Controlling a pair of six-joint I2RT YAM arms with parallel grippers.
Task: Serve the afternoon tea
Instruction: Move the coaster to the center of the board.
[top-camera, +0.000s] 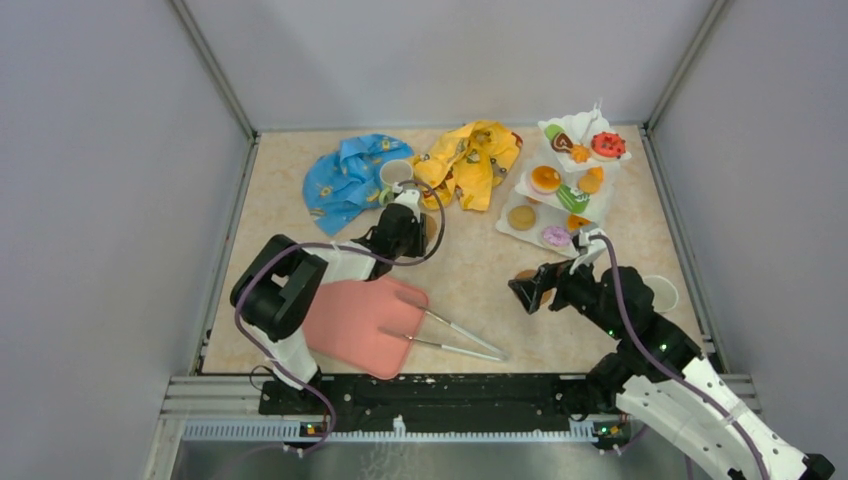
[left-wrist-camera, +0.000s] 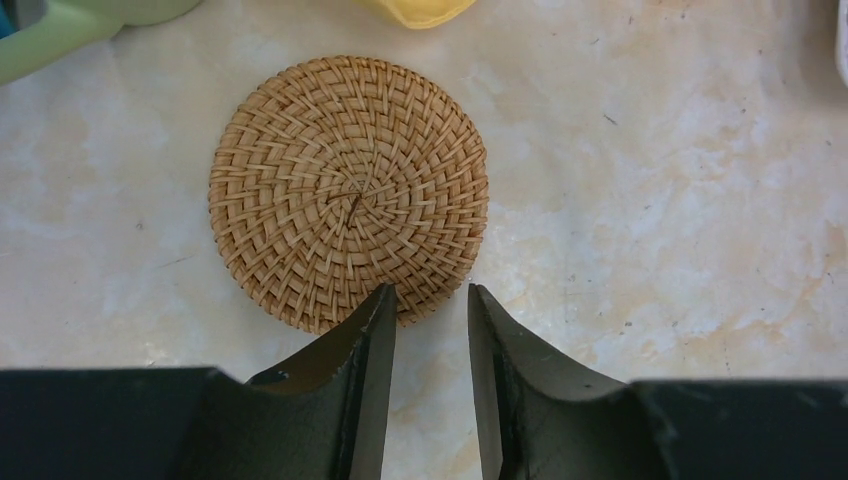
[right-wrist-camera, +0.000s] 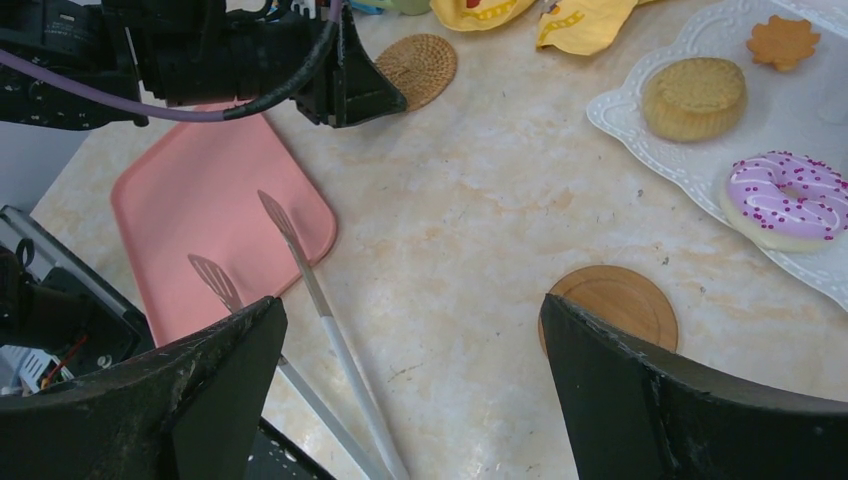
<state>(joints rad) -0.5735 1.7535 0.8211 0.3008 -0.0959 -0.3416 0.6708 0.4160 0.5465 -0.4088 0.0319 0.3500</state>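
A woven round coaster (left-wrist-camera: 348, 192) lies on the table just past my left gripper (left-wrist-camera: 431, 292), whose fingers stand a little apart with nothing between them, the left tip over the coaster's near edge. The pale green mug (top-camera: 396, 173) stands just beyond, between the cloths. My right gripper (right-wrist-camera: 412, 300) is wide open and empty above the table. A smooth wooden coaster (right-wrist-camera: 612, 305) lies by its right finger. The white three-tier stand (top-camera: 604, 206) holds toy pastries, among them a purple donut (right-wrist-camera: 790, 198) and a biscuit (right-wrist-camera: 694, 97). The white mug (top-camera: 660, 293) stands right of the right arm.
A flat pink tray (top-camera: 355, 325) lies at the front left, with metal tongs (top-camera: 455, 335) resting on its right edge. A blue cloth (top-camera: 345, 175) and a yellow cloth (top-camera: 470, 160) are bunched at the back. Walls close in the table.
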